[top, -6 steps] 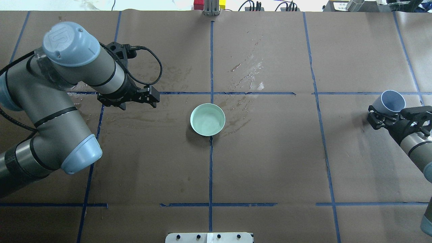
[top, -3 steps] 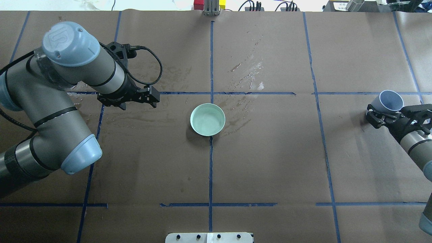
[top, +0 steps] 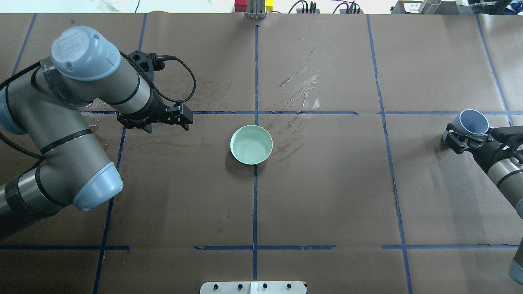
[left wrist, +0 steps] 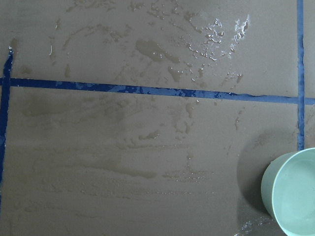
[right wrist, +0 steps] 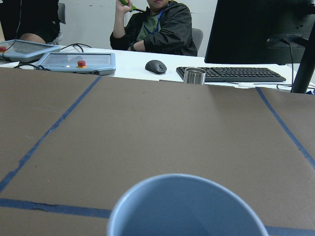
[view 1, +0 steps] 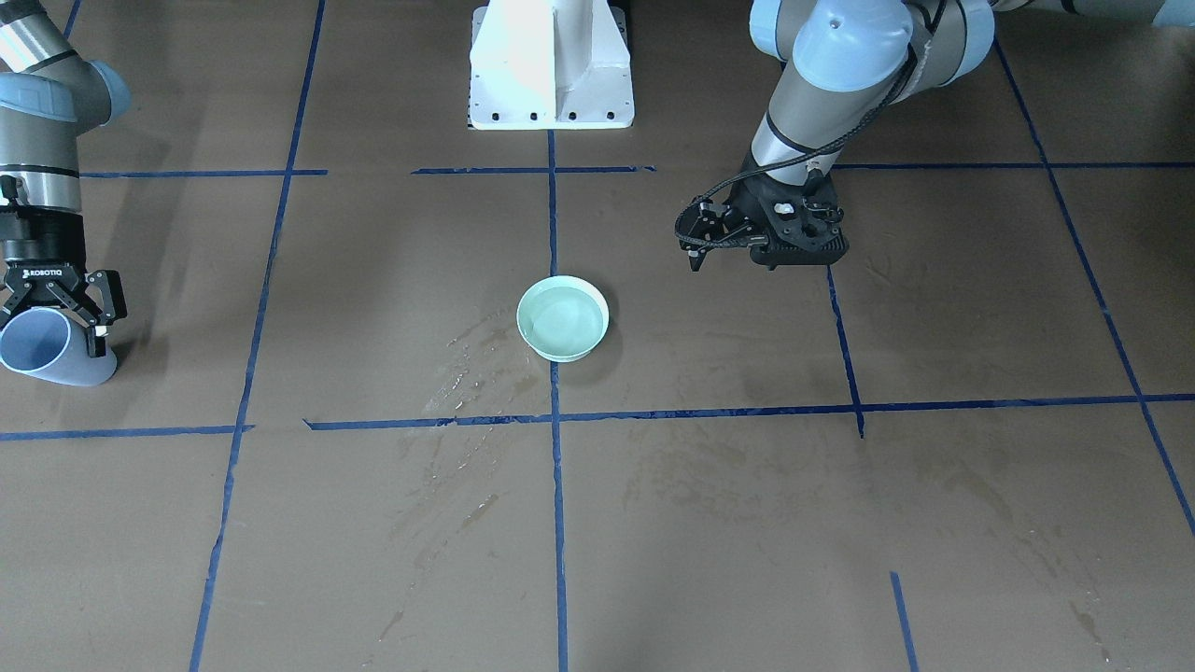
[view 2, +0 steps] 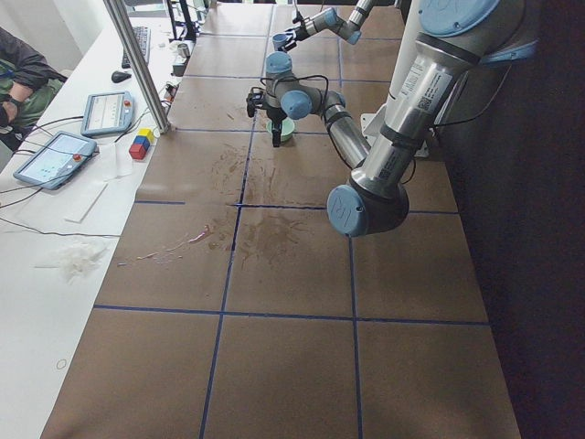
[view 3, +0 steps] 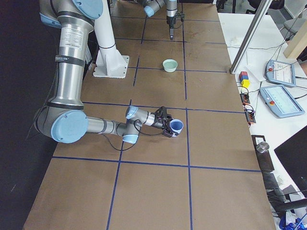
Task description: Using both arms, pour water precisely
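K: Black right claw is open at the wall of the blue cup, low at the right end of the desk. Upright or slightly leaning, base on the paper or just off it: cannot settle either.

M: Contents?

K: The wrist view shows only blue inside, with no ripple or glint I can make out. The water I can confirm sits in streaks near the green bowl at the desk's centre, on a blue tape line, well apart from the cup.

M: Other side?

K: Left claw hangs over the desk near the bowl, not touching it, with nothing in it. Fingers apart.

M: Step in hand?

K: Judgement only: the cup is being set down or picked up at its spot. To do it well:
- Square the cup upright first.
- Keep any clamp firm until the base is flat.
- Move slowly.

If a pour follows, carry the cup level, stop its lip over the bowl's middle and tilt gradually.

M: Risks?

K: Wet streaks near the bowl suggest soft, slick paper, and the bowl stands unheld. The left claw should steady its rim or stay out of the pouring path.
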{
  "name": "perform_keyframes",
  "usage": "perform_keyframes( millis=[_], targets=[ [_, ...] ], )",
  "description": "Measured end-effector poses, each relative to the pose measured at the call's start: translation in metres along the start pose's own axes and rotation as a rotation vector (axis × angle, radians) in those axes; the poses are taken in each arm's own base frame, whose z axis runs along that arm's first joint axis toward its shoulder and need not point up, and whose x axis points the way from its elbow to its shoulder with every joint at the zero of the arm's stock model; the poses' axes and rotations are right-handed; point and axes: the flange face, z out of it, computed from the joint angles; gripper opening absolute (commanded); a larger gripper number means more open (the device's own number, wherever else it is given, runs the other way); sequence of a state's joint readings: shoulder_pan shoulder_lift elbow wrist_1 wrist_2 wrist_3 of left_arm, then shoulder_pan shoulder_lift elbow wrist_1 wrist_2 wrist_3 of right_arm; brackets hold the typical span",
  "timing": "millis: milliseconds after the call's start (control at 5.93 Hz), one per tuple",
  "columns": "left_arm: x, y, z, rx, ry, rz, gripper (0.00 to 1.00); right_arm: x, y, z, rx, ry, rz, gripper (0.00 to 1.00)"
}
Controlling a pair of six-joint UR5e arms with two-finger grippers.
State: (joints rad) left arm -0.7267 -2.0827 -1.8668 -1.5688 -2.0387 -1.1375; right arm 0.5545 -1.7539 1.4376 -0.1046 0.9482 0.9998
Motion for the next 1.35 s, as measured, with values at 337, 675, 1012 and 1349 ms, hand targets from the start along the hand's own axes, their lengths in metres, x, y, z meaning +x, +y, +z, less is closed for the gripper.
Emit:
perform_keyframes(
  millis=[337,675,1012,1349],
  targets=[
    [0.0,0.001,-0.001,0.001,0.002,-0.013,1.0,0.014,0.007,-0.018,0.001,-0.045,0.019,1.0],
    [0.002,0.001,-0.004,0.003,0.006,-0.019,1.0,0.012,0.02,-0.036,-0.017,-0.117,0.048,1.0],
    [0.002,0.002,-0.004,0.003,0.008,-0.018,1.0,0.041,0.028,-0.061,-0.044,-0.152,0.047,1.0],
    [0.002,0.002,-0.004,0.003,0.008,-0.019,1.0,0.088,0.03,-0.094,-0.097,-0.185,0.026,1.0]
  ],
)
